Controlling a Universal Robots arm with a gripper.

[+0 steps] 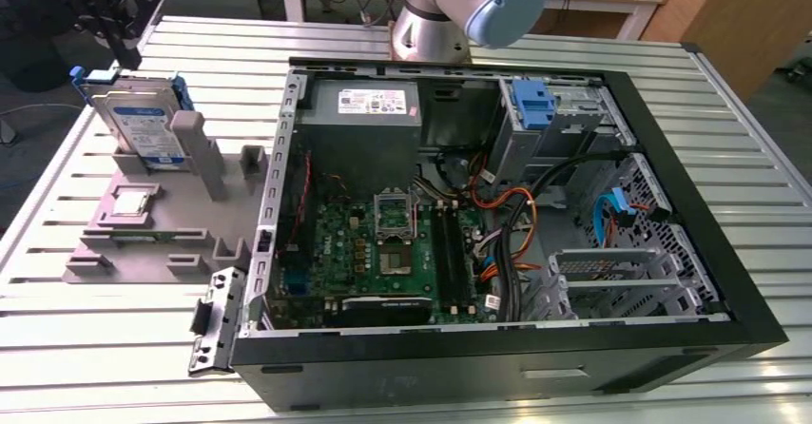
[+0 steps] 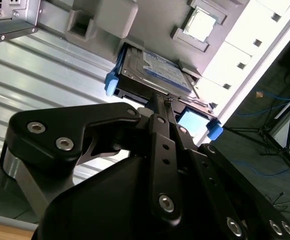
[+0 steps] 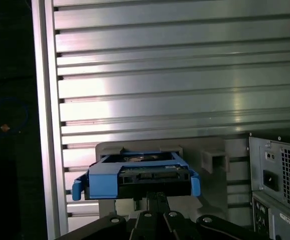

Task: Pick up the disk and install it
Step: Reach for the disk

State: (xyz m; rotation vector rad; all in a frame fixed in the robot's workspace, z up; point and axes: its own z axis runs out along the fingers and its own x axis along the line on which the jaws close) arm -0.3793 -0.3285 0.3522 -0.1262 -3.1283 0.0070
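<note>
The disk (image 1: 140, 125) stands on edge in a grey fixture (image 1: 152, 248) at the exterior view's left, a silver drive with a blue-and-white label in a blue bracket. My gripper (image 1: 125, 61) hangs right above its top edge. In both wrist views the black fingers lie together, with nothing between them. In the second wrist view the gripper (image 2: 161, 100) points at the disk (image 2: 157, 67). In the first wrist view the gripper (image 3: 154, 198) ends at the blue bracket of the disk (image 3: 139, 180). Whether it touches the bracket I cannot tell.
An open computer case (image 1: 710, 253) lies in the middle of the slatted metal table (image 1: 76, 329). It holds a green board, a grey power supply (image 1: 375, 106) and a drive bay with a blue part (image 1: 533, 106). A small square chip (image 1: 133, 201) sits on the fixture.
</note>
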